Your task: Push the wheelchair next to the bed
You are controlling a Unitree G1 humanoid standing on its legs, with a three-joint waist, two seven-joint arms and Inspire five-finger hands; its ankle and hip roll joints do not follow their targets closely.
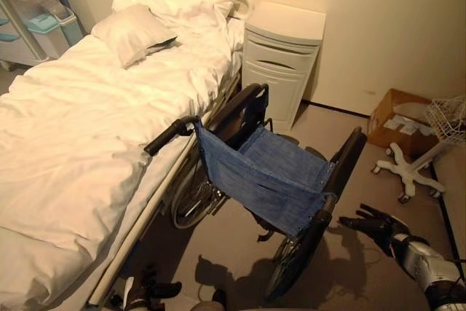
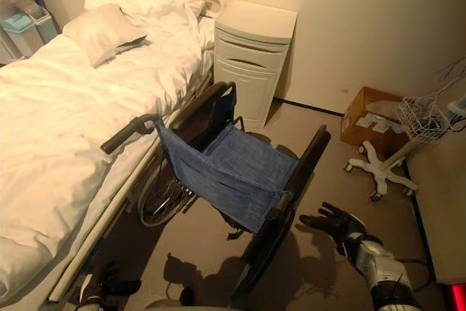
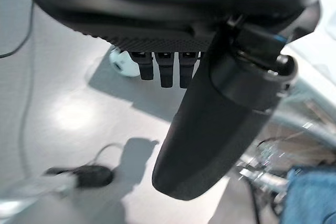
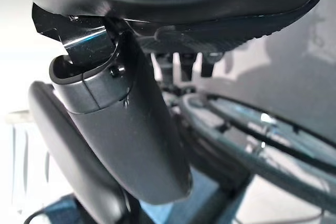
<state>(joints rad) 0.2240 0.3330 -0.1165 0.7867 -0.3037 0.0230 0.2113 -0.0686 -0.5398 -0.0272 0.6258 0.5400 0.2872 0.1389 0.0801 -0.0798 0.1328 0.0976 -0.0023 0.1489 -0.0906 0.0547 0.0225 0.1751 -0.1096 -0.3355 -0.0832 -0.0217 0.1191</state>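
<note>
We see the right hand [image 1: 375, 225] low beside the wheelchair [image 1: 266, 180], just off its right push handle and rear wheel, with the fingers stretched out and spread toward the chair and nothing gripped. From the head views we cannot tell whether the fingertips touch the frame or stop just short of it. The silver forearm runs in from the lower right, angled steeply down toward the floor, palm turned toward the chair. In the right wrist view the thumb [image 4: 126, 145] hangs straight and relaxed, with the wheel rim [image 4: 252, 140] close past it.

The left hand [image 3: 173, 35] shows in its own wrist view with fingers [image 3: 165, 72] straight and short beneath the palm and the thumb extended; it holds nothing, and bare floor lies past it, with a corner of the wheelchair's blue fabric near the thumb.

The wheelchair stands alongside the bed [image 1: 80, 136], its left wheel near the bed frame and its left push handle [image 1: 169, 135] reaching over the edge of the white cover. Its blue sling seat faces the bedside cabinet [image 1: 280, 63], which stands just beyond the wheelchair against the wall. A cardboard box [image 1: 397, 121] sits well apart from the wheelchair.
</note>
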